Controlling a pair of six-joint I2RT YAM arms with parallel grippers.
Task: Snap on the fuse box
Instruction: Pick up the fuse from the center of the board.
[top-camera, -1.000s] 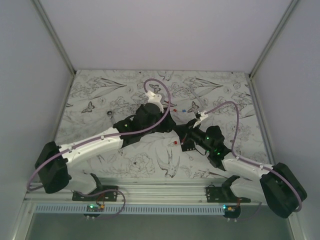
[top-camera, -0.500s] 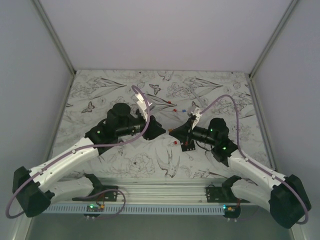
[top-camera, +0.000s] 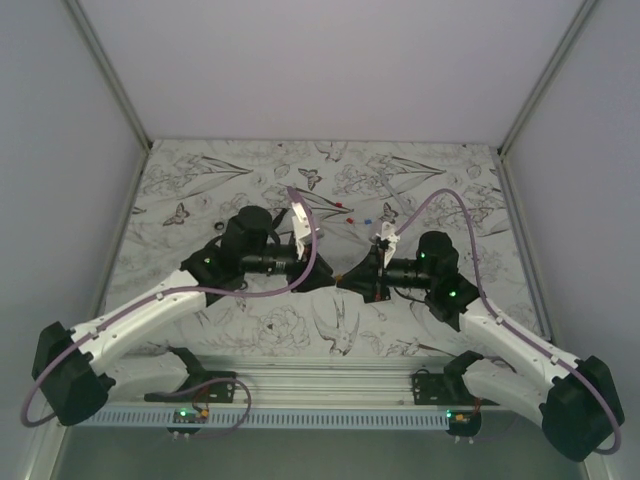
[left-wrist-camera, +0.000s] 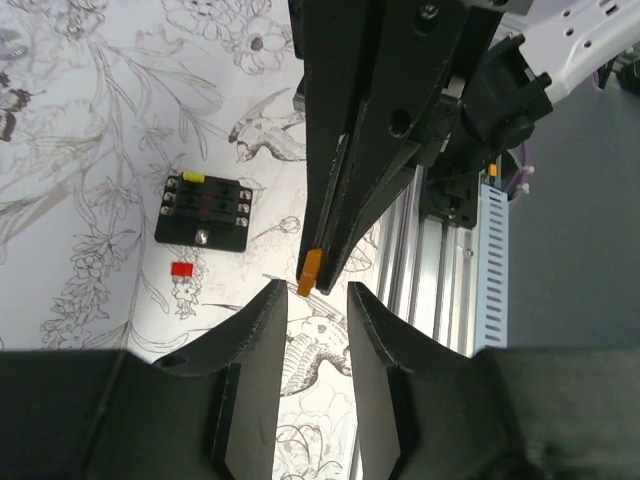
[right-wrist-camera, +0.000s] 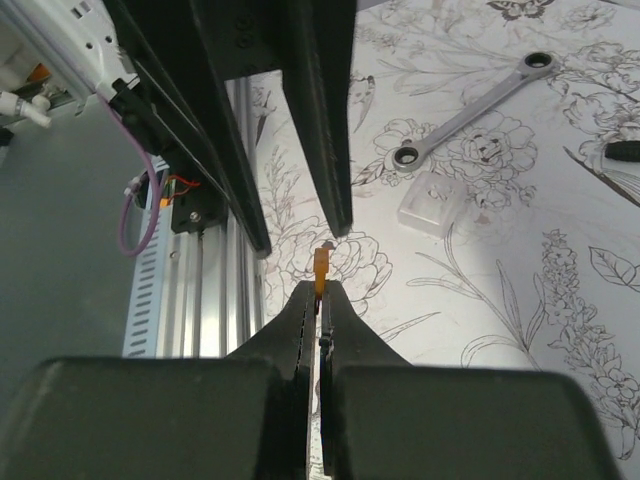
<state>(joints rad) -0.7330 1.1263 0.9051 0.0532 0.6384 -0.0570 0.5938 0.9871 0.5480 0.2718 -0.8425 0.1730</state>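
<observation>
Between clamped R jaws: orange fuse (right-wrist-camera: 321, 262)

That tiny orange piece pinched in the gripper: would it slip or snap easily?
The tiny orange plastic fuse is pinched only at one end by the shut right gripper, so a bump could probably twist or slip it. It looks stiff and light, so likely hard to snap but easy to drop.

Left hand (left-wrist-camera: 317, 290) parted, tip to tip with right hand (right-wrist-camera: 320, 292), which pinches orange fuse (right-wrist-camera: 321, 265)
</observation>
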